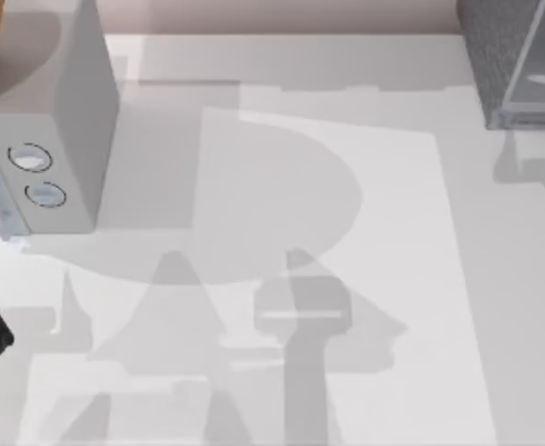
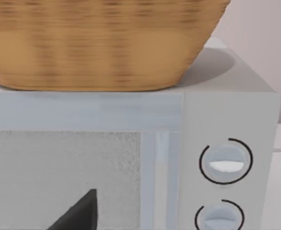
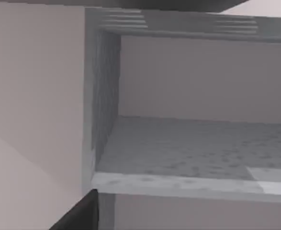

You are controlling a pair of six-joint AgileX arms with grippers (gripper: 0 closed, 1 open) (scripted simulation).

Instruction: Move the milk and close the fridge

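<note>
At the table's far right corner stands the fridge (image 1: 509,56), open.
The right wrist view looks into its speckled interior (image 3: 188,148). On the left stands a light grey box (image 1: 63,121) with two dials, a wicker basket (image 2: 102,43) on top. Whether either gripper is open or clenched, I cannot tell.

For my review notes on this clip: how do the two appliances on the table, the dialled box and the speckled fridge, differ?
The light grey box stands at the table's far left, the fridge at the far right. The box is smooth and pale with two round dials; the fridge is dark and speckled. A wicker basket sits on the box; the right wrist view looks into an open fridge compartment, nothing inside the part seen. Both are boxy and grey.
</note>
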